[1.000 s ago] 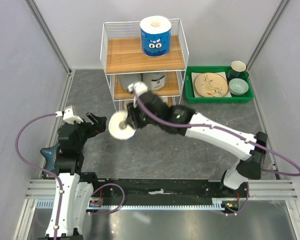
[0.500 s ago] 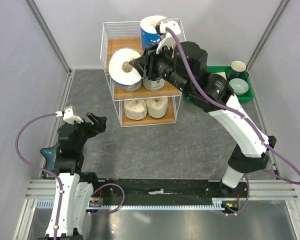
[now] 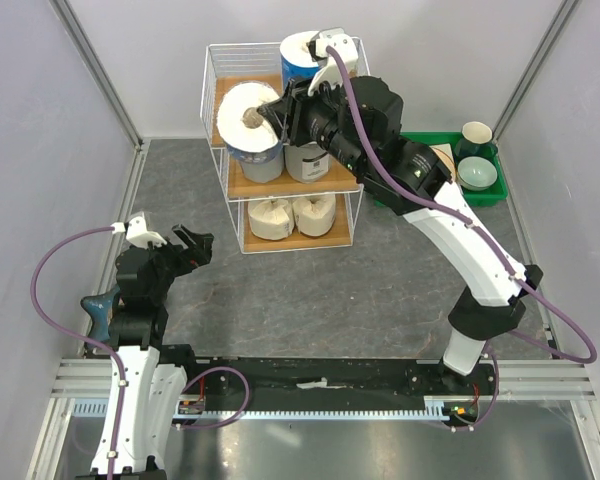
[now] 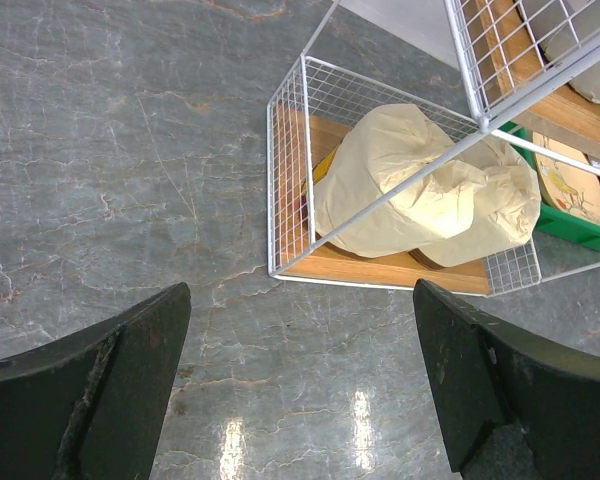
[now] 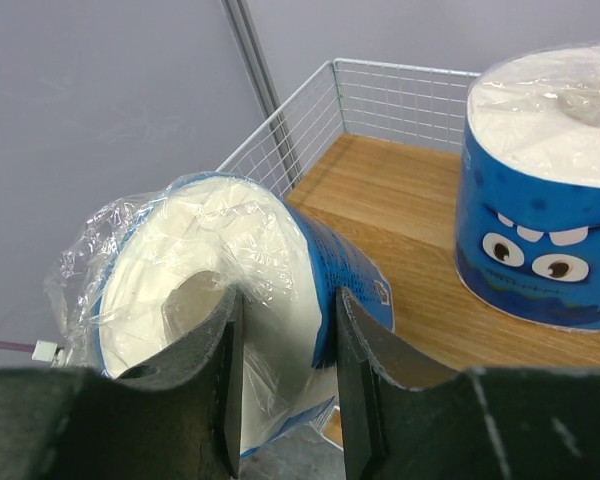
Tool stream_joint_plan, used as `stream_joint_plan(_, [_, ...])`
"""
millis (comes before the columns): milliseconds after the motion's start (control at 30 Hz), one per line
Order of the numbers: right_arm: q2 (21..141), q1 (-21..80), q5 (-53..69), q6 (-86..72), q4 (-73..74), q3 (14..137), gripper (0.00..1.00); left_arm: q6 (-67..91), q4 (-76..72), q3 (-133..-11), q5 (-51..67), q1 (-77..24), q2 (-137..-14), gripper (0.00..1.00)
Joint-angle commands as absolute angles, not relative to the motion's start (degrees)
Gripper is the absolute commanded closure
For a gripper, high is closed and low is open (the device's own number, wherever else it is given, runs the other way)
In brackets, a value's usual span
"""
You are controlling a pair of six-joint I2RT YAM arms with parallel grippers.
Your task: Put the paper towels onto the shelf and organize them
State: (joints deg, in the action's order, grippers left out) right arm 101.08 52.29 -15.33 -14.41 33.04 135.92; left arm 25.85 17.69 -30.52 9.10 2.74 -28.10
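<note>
My right gripper [image 3: 276,112] is shut on a blue-wrapped paper towel roll [image 3: 247,120], one finger inside its core and one outside its wall. It holds the roll tilted over the left part of the shelf's top tier [image 3: 227,82]. The wrist view shows this roll [image 5: 230,290] above the wooden tier [image 5: 400,200], beside the other blue roll with cartoon eyes [image 5: 540,240], which stands upright. A grey roll [image 3: 306,160] is on the middle tier. Two cream rolls [image 3: 270,216] [image 3: 314,211] lie on the bottom tier. My left gripper [image 3: 196,246] is open and empty, low over the floor.
A green tray [image 3: 392,186] with a plate, a dark cup [image 3: 476,134] and a bowl [image 3: 477,172] sits right of the shelf. The left wrist view shows the bottom tier's wire basket [image 4: 290,190] with the cream rolls [image 4: 400,180].
My right arm has carried the blue roll from low in front of the shelf up to the top tier's left side. The left arm has not moved.
</note>
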Motion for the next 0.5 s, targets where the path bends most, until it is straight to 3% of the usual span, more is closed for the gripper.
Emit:
stream_joint_plan(0, [100.98, 50.81, -17.31, -14.41, 23.04, 138.25, 0.87, 24.17, 17.49, -30.41, 8.7, 2.55, -28.04, 0.01])
stream_joint_plan(467, [105.38, 48.17, -17.4, -16.7, 16.17, 139.31, 0.88, 24.17, 17.49, -30.32, 8.53, 2.37, -27.69, 0.0])
